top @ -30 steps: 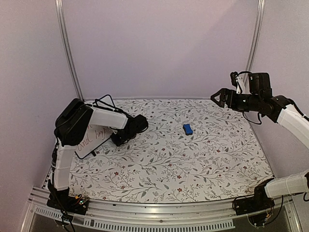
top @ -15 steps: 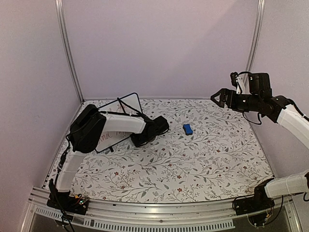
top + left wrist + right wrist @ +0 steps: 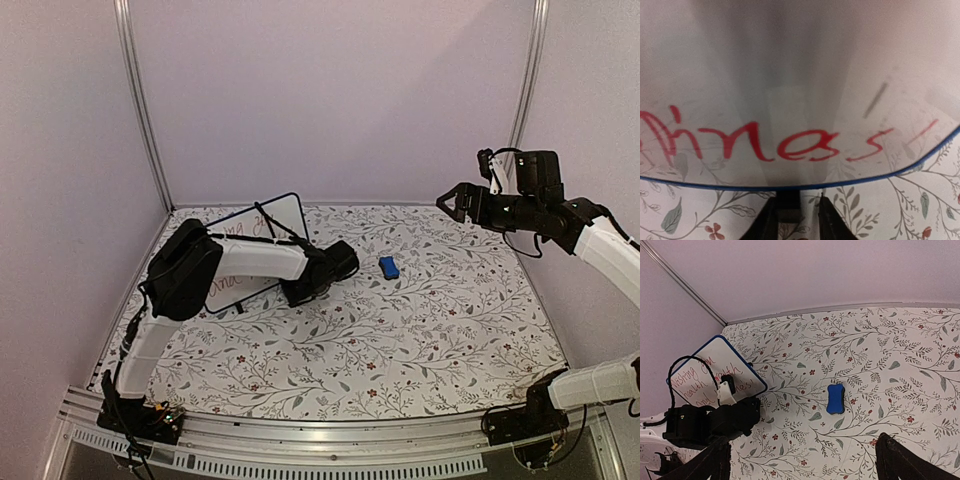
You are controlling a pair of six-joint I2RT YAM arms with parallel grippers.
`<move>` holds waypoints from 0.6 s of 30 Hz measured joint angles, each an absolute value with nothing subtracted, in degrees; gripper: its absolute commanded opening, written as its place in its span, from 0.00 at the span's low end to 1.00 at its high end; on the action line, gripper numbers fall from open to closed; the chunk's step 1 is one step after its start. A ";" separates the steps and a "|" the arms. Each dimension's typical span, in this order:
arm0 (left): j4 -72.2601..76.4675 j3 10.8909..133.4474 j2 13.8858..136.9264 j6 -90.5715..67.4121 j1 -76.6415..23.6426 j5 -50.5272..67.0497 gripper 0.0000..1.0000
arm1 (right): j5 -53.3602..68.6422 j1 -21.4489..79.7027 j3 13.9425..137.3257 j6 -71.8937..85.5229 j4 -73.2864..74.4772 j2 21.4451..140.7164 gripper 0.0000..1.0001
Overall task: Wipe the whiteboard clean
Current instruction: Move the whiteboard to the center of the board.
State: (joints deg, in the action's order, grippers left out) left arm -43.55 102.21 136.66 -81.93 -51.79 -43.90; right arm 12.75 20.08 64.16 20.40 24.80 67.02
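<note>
The whiteboard (image 3: 278, 215) is white with a dark-blue edge and red handwriting. It stands tilted up at the back left of the table. My left gripper (image 3: 287, 284) is opening at its lower edge. In the left wrist view the whiteboard (image 3: 800, 75) fills the top, and a black foot sits between my fingers (image 3: 760, 222) at the left gripper (image 3: 796, 200). The blue eraser (image 3: 389, 267) lies on the cloth to the right of the board. My right gripper (image 3: 450, 200) is open and empty, high above the back right. From there the eraser (image 3: 835, 399) and the whiteboard (image 3: 695, 375) show below the right gripper (image 3: 802, 440).
The table has a floral cloth (image 3: 400, 340). Pale walls with metal posts (image 3: 140, 110) close the back and sides. A metal rail (image 3: 330, 435) runs along the near edge. The left arm's cable (image 3: 680, 365) loops over the board.
My left arm has swung right, taking the whiteboard from the far left to nearer the eraser. The right arm and the eraser have not moved.
</note>
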 measured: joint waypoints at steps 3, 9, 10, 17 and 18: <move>-42.22 102.21 136.66 -81.30 -52.42 -44.18 0.46 | 12.86 20.05 64.16 20.40 24.80 67.00 0.99; -40.99 102.02 136.53 -79.70 -54.70 -44.29 0.50 | 13.65 20.08 64.16 20.45 24.80 67.00 0.99; -40.75 101.91 136.49 -79.46 -55.20 -44.27 0.50 | 13.74 20.08 64.16 20.45 24.80 67.00 0.99; -38.94 99.20 132.57 -76.75 -59.07 -46.17 0.64 | 14.06 20.05 64.16 20.38 24.80 67.00 0.99; -38.28 98.24 130.91 -76.03 -59.70 -46.83 0.70 | 14.13 20.05 64.16 20.38 24.77 67.00 0.99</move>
State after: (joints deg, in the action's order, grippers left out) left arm -38.28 98.24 130.91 -76.03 -59.70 -46.83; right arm 14.13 20.05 64.16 20.38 24.77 67.00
